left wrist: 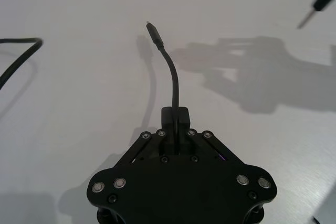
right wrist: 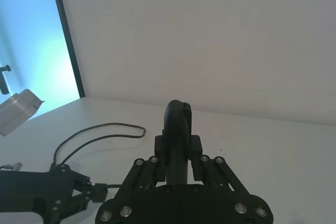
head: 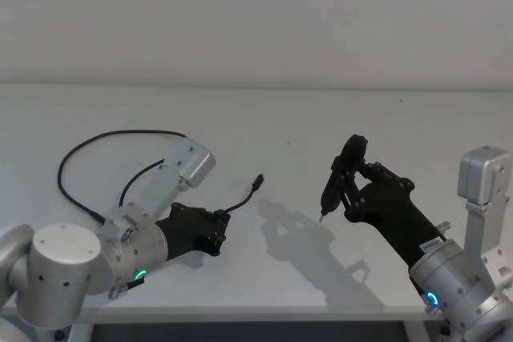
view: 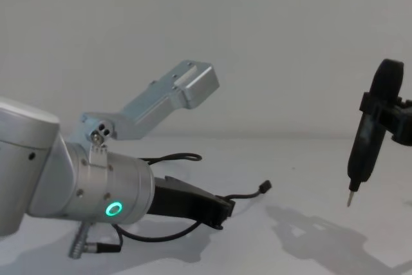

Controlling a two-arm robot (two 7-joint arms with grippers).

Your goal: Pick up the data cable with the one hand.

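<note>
White table under a plain grey wall: the data cable is pinched near one end by my left gripper, low over the table's left side, its fingers pressed together on the cord. From the left wrist camera I see the cord rise out of the closed fingertips and bend forward to its small plug. The chest view adds what that angle hides: the plug end hangs clear of the surface. The head view shows the rest of the cable lying in a wide loop on the table beyond the left arm. Well to the right, my right gripper clamps a slim black tool upright, its pointed tip off the table.
</note>
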